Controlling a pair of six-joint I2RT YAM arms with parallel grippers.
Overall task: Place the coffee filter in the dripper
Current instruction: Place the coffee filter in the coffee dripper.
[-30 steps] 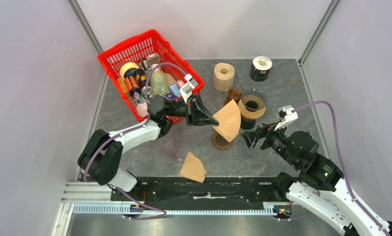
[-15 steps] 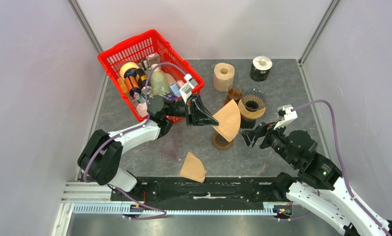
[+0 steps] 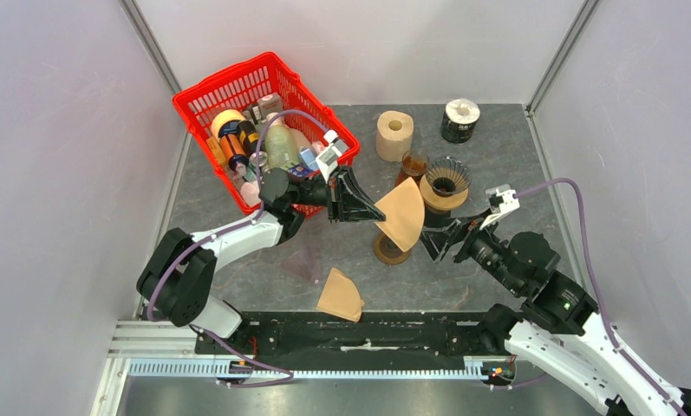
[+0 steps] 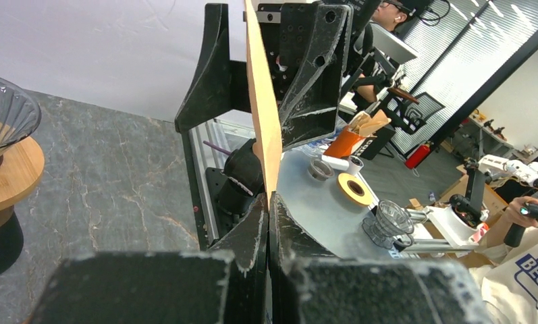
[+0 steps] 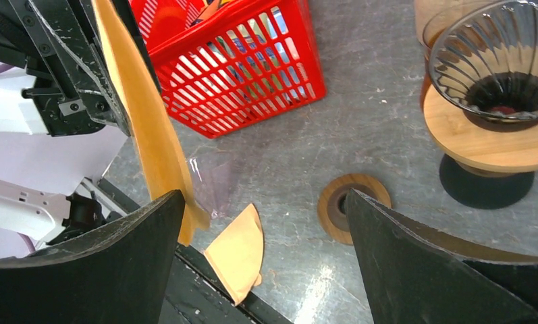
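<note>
A tan paper coffee filter (image 3: 402,212) hangs upright above the table's middle, with my left gripper (image 3: 378,215) shut on its near edge. It shows edge-on in the left wrist view (image 4: 262,108), pinched between the closed jaws of the left gripper (image 4: 267,199). My right gripper (image 3: 435,238) is open just right of the filter, and its fingers (image 4: 212,74) stand on either side of the filter's far edge. In the right wrist view the filter (image 5: 148,128) lies close to the left finger of the right gripper (image 5: 264,196). The dark ribbed glass dripper (image 3: 446,178) sits on a wooden stand behind, also in view at the dripper (image 5: 499,71).
A second filter (image 3: 340,295) lies flat at the table's near edge. A wooden ring (image 3: 392,250) sits under the held filter. A red basket (image 3: 264,87) of bottles is back left. A paper roll (image 3: 394,134), a dark can (image 3: 460,120) and clear film (image 3: 305,260) also lie about.
My right gripper has moved a little left and forward, closer to the held filter. The left arm and the filter have stayed where they were.
</note>
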